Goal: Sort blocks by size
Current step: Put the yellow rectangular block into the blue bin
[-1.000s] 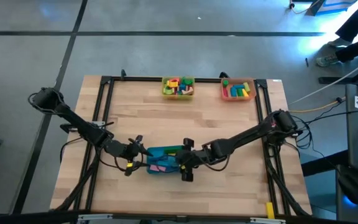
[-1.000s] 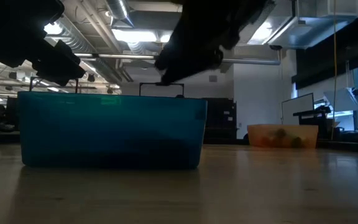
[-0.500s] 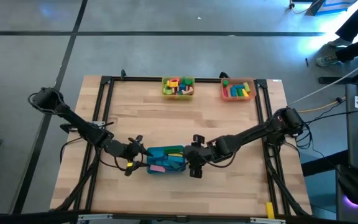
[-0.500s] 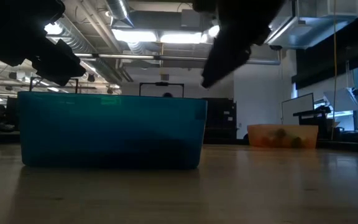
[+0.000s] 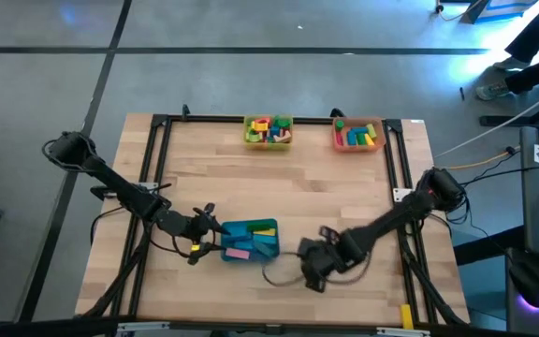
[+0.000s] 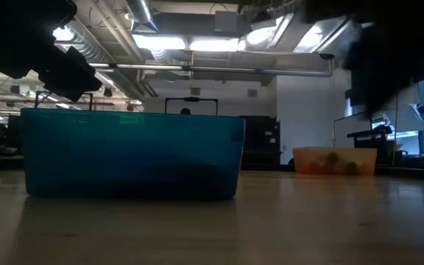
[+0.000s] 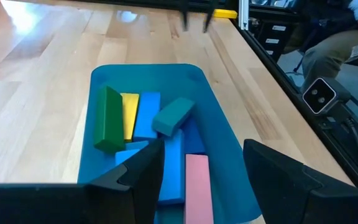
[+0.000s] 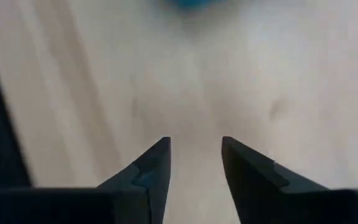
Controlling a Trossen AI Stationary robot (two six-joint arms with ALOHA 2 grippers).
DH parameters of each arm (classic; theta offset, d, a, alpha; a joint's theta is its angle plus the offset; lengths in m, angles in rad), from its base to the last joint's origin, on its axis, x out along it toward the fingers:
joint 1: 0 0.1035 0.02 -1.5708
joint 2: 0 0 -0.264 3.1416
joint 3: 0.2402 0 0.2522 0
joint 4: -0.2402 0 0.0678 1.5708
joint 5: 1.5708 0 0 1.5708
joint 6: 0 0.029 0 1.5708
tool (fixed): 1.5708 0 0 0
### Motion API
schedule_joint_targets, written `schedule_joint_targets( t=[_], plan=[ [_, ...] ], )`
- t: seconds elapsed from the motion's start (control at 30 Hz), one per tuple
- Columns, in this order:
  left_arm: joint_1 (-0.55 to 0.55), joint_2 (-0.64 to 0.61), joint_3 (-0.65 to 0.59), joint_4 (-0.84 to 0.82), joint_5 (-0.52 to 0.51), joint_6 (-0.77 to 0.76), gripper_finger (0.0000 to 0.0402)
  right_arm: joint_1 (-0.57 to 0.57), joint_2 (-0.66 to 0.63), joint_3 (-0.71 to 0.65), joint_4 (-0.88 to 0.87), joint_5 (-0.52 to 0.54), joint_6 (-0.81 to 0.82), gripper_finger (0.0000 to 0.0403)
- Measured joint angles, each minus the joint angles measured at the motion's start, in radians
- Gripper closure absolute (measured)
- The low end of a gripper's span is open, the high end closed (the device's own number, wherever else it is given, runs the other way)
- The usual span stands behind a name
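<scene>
The right gripper (image 5: pixel 313 269), a dark two-finger claw, hangs over bare wood at the near side of the light wooden table (image 5: pixel 344 187), its fingers (image 8: pixel 151 171) parted and holding nothing, so it looks to be between placements: empty and free to fetch another piece. Just to its left sits the teal rectangular plastic tray (image 5: pixel 250 241), and beyond that tray's far side the left gripper (image 5: pixel 215 227) waits at the rim, its fingers (image 7: pixel 143 171) spread and empty. In the teal tray lie the long blocks (image 7: pixel 157 137); the left wrist view shows about eight: one dark green bar on edge, one yellow bar, about four blue bars, one teal chunky piece lying across them and one pink bar. Well away from both grippers, at the table's far edge, stand two more trays: a yellow one (image 5: pixel 268 131) heaped with small mixed pieces and an orange one (image 5: pixel 358 135) holding a handful of green, pink and yellow ones, too small to count. No loose block shows on the table, so sorting seems nearly finished; any next move calls for the right arm to find a remaining piece, if one exists.
</scene>
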Motion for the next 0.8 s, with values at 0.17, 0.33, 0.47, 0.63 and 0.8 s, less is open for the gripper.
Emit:
schedule_joint_targets(
  t=[0.17,0.33,0.47,0.63,0.8],
  plan=[
    [0.0,0.0,0.0,0.0,-0.021,0.0,0.0199,0.132,0.0,0.0,-0.093,-0.048,0.243,0.0273],
    [0.0,0.0,0.0,0.0,-0.023,0.0,0.0199,0.263,0.005,0.0,-0.2,-0.093,0.427,0.0286],
    [0.0,0.0,0.0,0.0,-0.023,0.0,0.0199,0.351,0.006,-0.029,-0.241,-0.197,0.536,0.0303],
    [0.0,0.0,0.0,0.0,-0.023,0.0,0.0199,0.428,0.006,-0.109,-0.226,-0.448,0.608,0.0346],
    [0.0,0.0,0.0,0.0,-0.023,0.0,0.0199,0.457,0.007,-0.184,-0.208,-0.668,0.646,0.0397]
  ],
)
